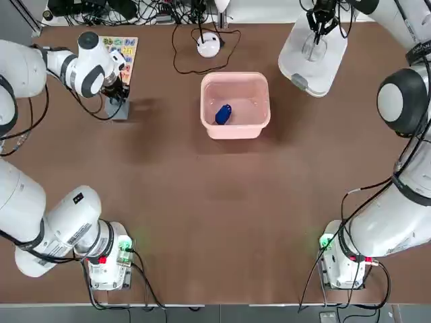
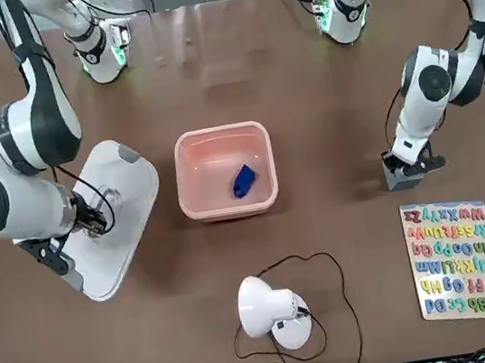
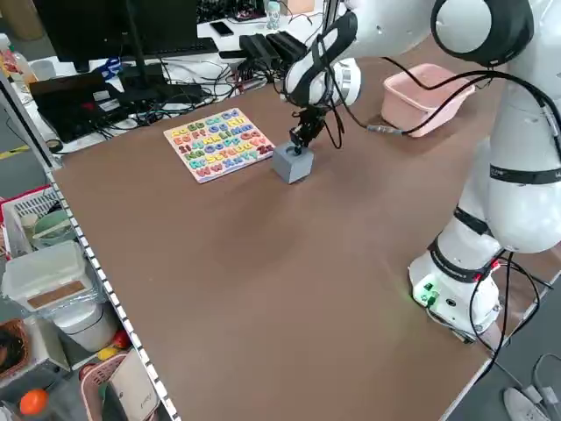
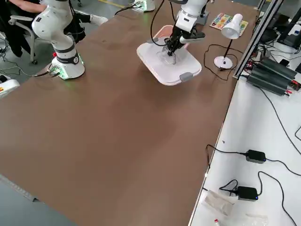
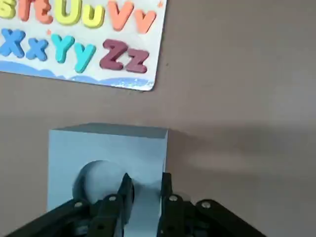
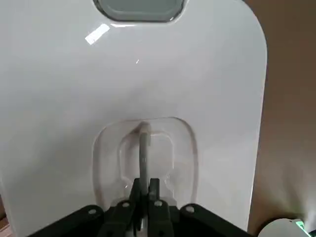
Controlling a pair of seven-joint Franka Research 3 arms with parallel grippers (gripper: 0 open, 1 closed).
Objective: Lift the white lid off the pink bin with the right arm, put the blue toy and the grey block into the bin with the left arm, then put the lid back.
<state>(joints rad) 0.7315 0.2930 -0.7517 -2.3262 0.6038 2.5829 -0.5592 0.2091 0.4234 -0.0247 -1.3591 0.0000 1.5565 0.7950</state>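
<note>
Pink bin [image 1: 235, 101] on tabletop [image 1: 202, 202], 1 blue toy [image 1: 223, 114] inside. Left end effector [image 5: 148, 185] closed on grey block [image 5: 108, 148], beside alphabet board [image 5: 84, 42]; one finger hides part of block's hole. Right end effector [image 6: 147, 190] shut on handle of white lid [image 6: 59, 98], beside bin; wrist view crops lid.
</note>
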